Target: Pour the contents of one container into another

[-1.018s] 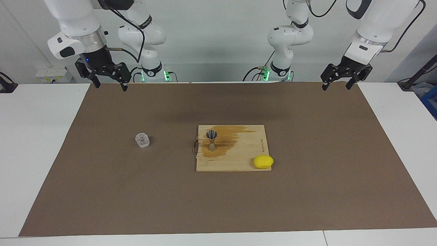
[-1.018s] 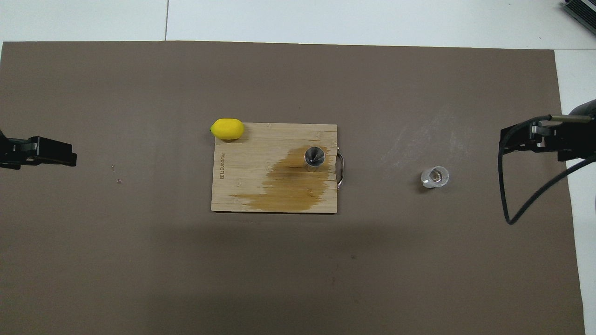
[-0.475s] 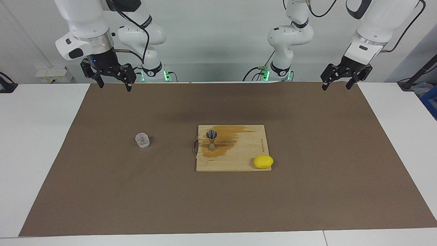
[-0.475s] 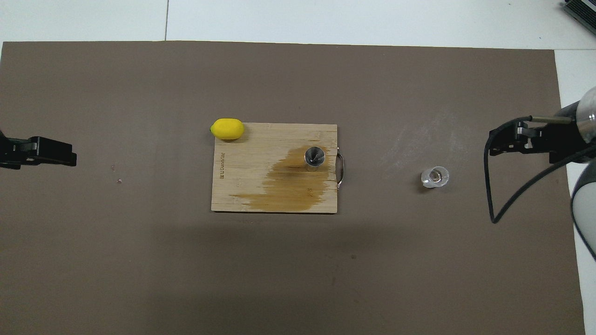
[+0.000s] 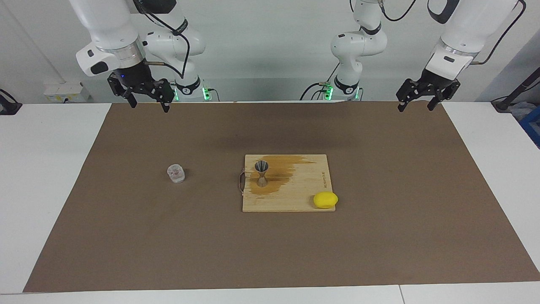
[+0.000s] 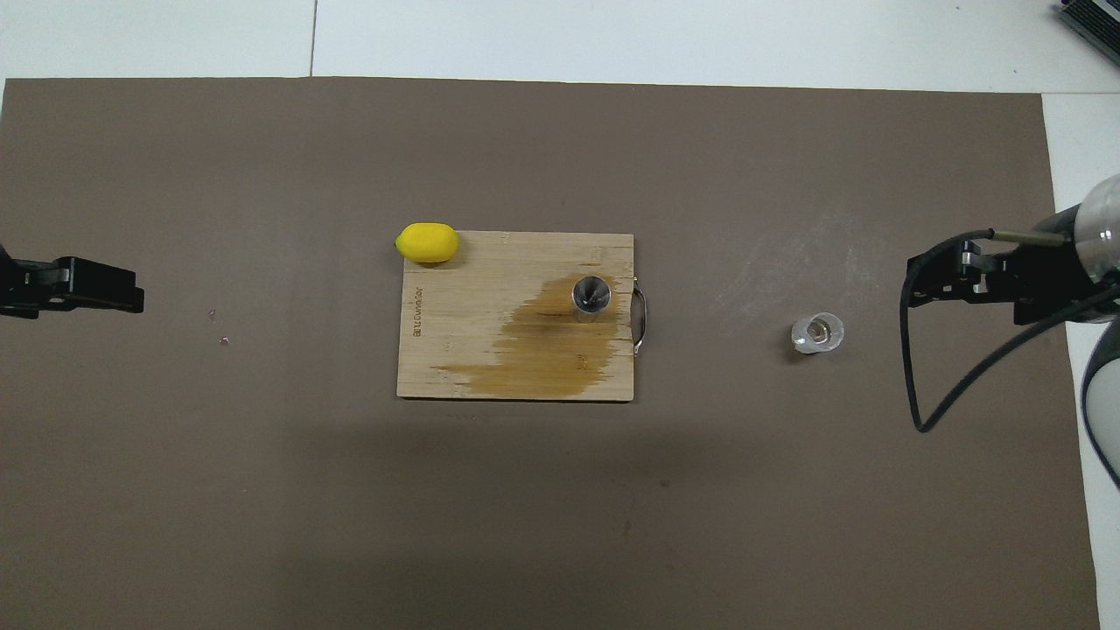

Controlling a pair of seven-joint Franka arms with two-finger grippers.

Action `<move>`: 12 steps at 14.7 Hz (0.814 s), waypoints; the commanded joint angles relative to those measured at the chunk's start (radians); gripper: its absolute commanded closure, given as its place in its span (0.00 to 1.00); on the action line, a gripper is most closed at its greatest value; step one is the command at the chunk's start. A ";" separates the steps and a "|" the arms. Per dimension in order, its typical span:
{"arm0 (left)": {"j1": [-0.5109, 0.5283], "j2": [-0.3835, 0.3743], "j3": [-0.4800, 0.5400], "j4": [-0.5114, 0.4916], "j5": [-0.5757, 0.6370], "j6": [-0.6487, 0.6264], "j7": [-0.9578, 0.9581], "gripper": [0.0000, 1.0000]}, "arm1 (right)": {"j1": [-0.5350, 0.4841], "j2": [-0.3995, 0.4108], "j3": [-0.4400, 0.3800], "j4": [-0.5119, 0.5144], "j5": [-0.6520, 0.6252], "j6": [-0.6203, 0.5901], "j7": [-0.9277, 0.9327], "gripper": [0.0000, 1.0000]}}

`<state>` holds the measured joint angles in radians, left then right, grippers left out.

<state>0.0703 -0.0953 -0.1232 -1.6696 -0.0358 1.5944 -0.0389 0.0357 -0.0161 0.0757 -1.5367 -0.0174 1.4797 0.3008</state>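
Note:
The small clear glass cup (image 5: 176, 173) stands on the brown mat toward the right arm's end; it also shows in the overhead view (image 6: 817, 332). The steel hourglass jigger (image 5: 262, 173) stands upright on a wooden board, beside the board's handle, and shows from above (image 6: 591, 297). My right gripper (image 5: 149, 105) is open and empty, raised in the air over the right arm's end of the mat, well apart from the cup; the overhead view shows it (image 6: 929, 285) too. My left gripper (image 5: 415, 107) is open and empty, waiting raised at the left arm's end (image 6: 122, 297).
The wooden board (image 5: 303, 198) lies mid-table with a dark wet stain (image 6: 547, 346) around the jigger. A yellow lemon (image 5: 325, 199) sits at the board's corner farthest from the robots, toward the left arm's end. The brown mat (image 5: 379, 236) covers the white table.
My right gripper has moved sideways toward the table's middle, closer to being over the glass cup. The left arm, cup and jigger have not moved.

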 commanded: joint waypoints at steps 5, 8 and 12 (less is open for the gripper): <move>0.000 -0.030 0.004 -0.033 -0.012 0.004 -0.007 0.00 | -0.016 -0.031 0.004 -0.045 0.016 0.037 0.001 0.00; 0.000 -0.030 0.002 -0.033 -0.012 0.009 -0.009 0.00 | -0.016 -0.033 0.004 -0.049 0.008 0.033 -0.006 0.00; -0.001 -0.032 0.002 -0.036 -0.012 0.016 0.002 0.00 | -0.016 -0.033 0.003 -0.048 0.005 0.027 -0.048 0.00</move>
<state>0.0702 -0.0954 -0.1246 -1.6696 -0.0359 1.5948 -0.0389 0.0332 -0.0201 0.0747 -1.5485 -0.0181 1.4941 0.2860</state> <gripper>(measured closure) 0.000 0.000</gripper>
